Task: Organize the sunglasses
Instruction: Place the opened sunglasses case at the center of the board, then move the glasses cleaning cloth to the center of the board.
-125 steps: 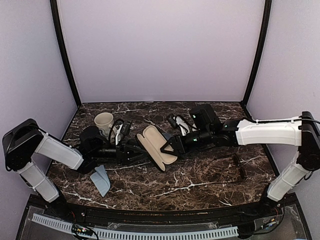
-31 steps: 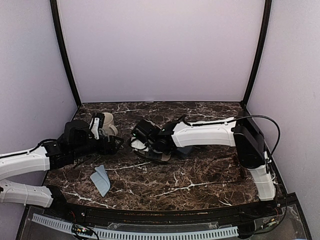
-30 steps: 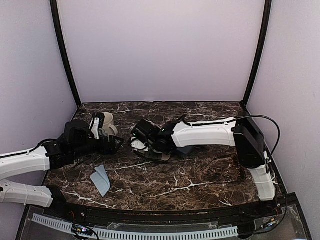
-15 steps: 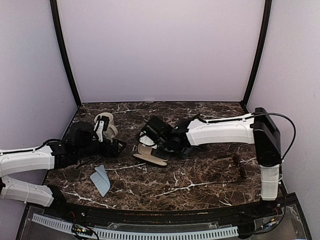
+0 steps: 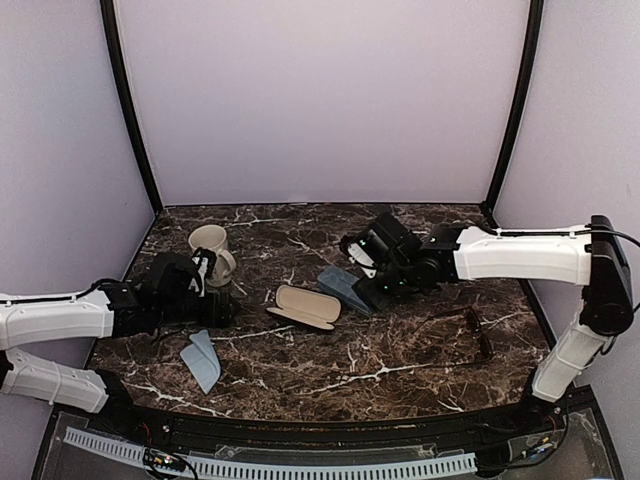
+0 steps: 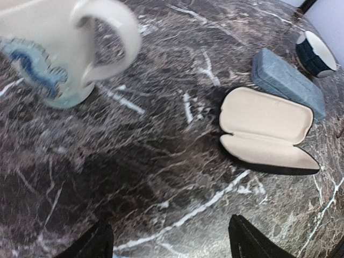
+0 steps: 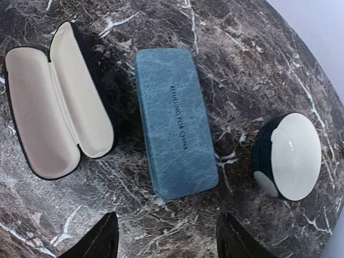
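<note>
One pair of sunglasses [image 5: 478,332] lies at the near right of the marble surface [image 5: 400,370], long axis running near to far, well apart from the open case [image 5: 303,306]. The right pincer [image 7: 166,239], released and empty, hovers over the blue case [image 7: 174,121], back left of the glasses. It is far nearer to them than the left pincer [image 6: 169,242], which is also released.

Looks like a robot lab test cell: plain lilac walls [image 5: 320,100] on 3 sides, black corner posts [image 5: 129,110], white-and-black left arm [image 5: 55,322] & right arm [image 5: 520,258] w/ cabling, fixed at near edge of marble-look table [image 5: 400,375], slotted white cable strip [image 5: 300,468] along front.
</note>
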